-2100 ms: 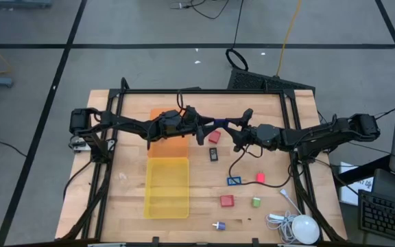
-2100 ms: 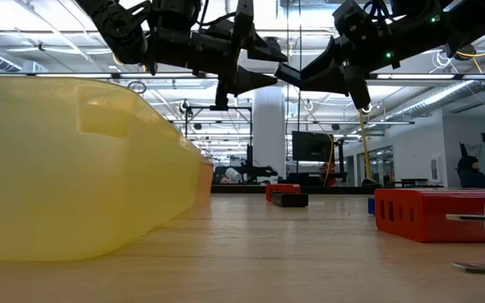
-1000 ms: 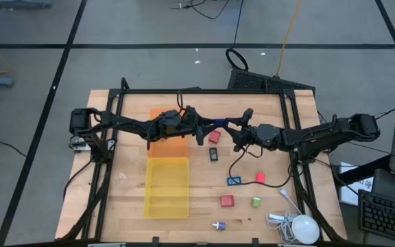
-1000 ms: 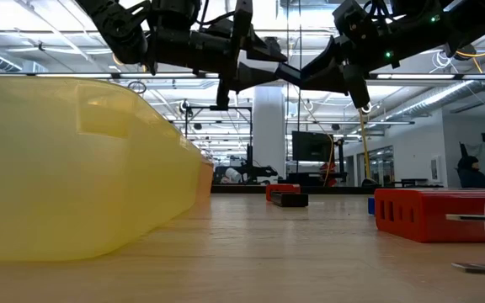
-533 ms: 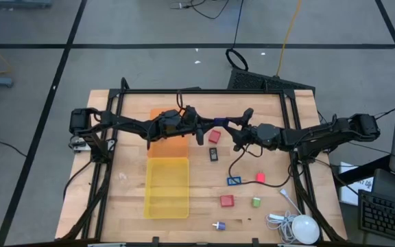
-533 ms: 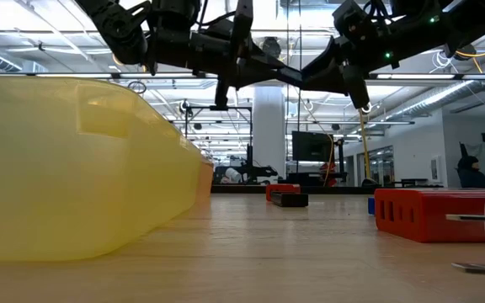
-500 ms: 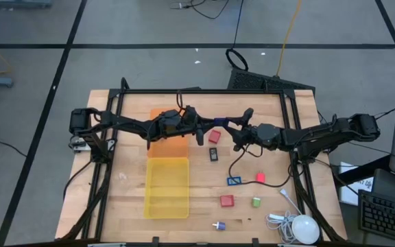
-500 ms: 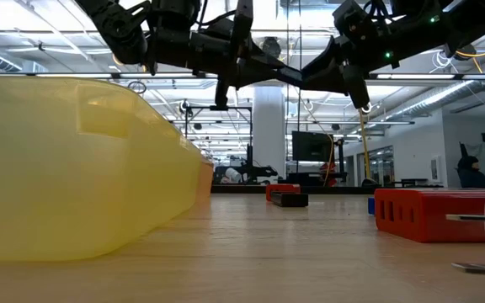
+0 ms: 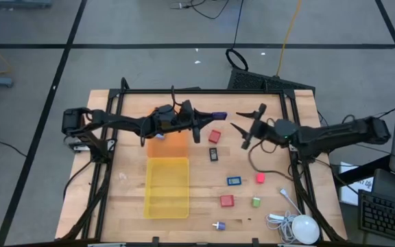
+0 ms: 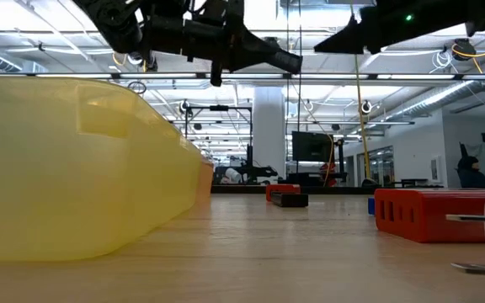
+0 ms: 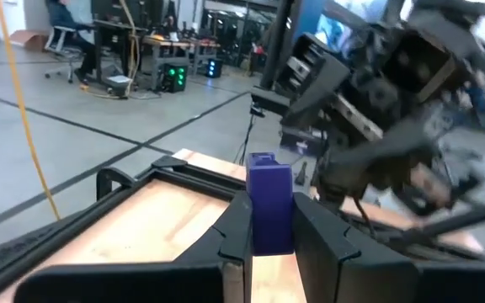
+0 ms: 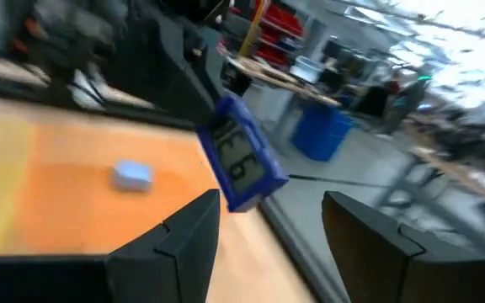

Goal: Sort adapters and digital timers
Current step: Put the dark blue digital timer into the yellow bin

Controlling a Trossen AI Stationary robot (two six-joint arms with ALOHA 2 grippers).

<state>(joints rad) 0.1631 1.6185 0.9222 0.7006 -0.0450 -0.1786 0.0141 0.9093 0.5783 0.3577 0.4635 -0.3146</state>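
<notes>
My left gripper (image 9: 210, 116) is shut on a blue digital timer (image 9: 219, 115) with a pale display (image 12: 241, 160), high above the table just right of the orange tray (image 9: 169, 143). My right gripper (image 9: 244, 127) stands open a little to the right of it, its fingers (image 12: 183, 236) apart from the timer. On the table lie a black timer (image 9: 213, 154), a blue timer (image 9: 234, 181), and red (image 9: 215, 136), pink (image 9: 260, 178), red (image 9: 226, 201), green (image 9: 256, 202) and white-purple (image 9: 218, 225) adapters. A light blue adapter (image 12: 131, 174) lies in the orange tray. My left gripper pinches the blue timer between its two fingers (image 11: 236, 229) by the end nearer the wrist (image 11: 269, 231). The fingers lie about level and point toward the table's right. The timer's other end (image 11: 264, 164) sticks out past the fingertips, lifted clear of everything.
A yellow tray (image 9: 167, 186) stands on the near side of the orange one. A white round device with a cable (image 9: 302, 228) lies at the near right corner. A black frame (image 9: 204, 92) runs around the table's far and side edges.
The two grippers met over the timer. My left gripper has shut on it and carried it slightly up and toward the table's left. My right gripper has opened, let go of the timer and drawn back toward the table's right edge.
</notes>
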